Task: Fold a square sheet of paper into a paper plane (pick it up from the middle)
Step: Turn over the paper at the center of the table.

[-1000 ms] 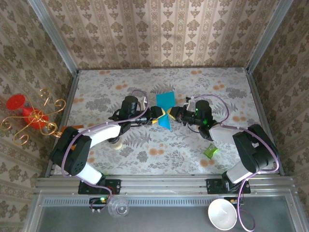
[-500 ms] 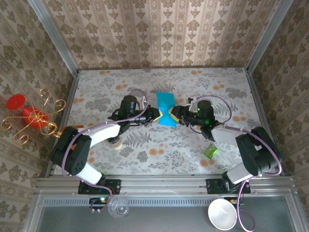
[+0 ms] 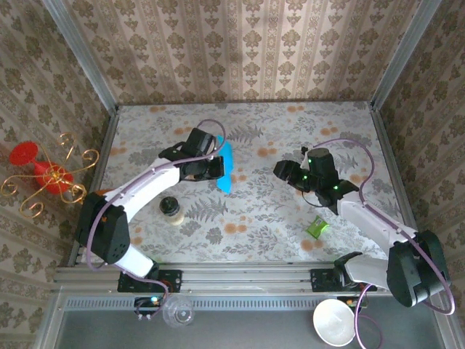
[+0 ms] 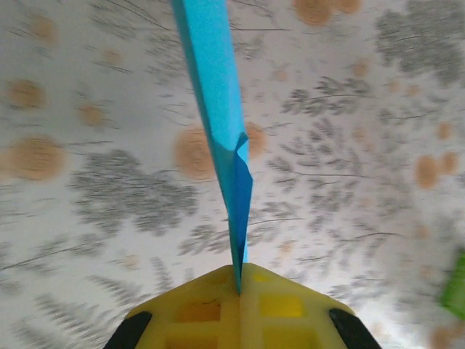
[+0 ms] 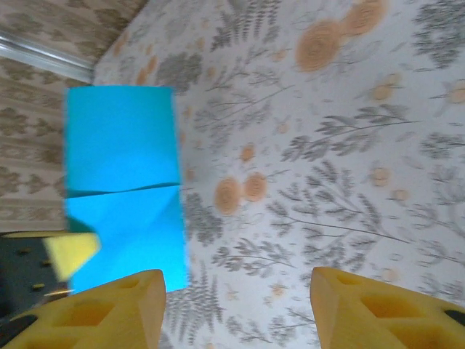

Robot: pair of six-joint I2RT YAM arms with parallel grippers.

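**Top external: sheet in the left end effector, right one free**

The left end effector point(image 3: 216, 166) is clamped shut on the square sheet of paper point(image 3: 227, 166). The sheet hangs nearly edge-on above the middle of the counter point(image 3: 254, 240), a little toward the left edge. In the left wrist view the yellow fingers point(image 4: 211, 305) meet on its lower edge. In the right wrist view it reads as a doubled teal rectangle with a crease across it.

The right end effector point(image 3: 282, 170) stands well apart, its fingers spread wide and holding nothing.

My judgement is that a fold is in progress. To do it well I would keep the left clamp firm and lay the sheet flat without twisting. I would then bring the right end effector in slowly to the free corner and press along the crease, not across it. Thin paper buckles easily.

The green wrapper point(image 3: 317, 227) lies toward the near right corner, out of the way. I can read no brand, label or writing anywhere.
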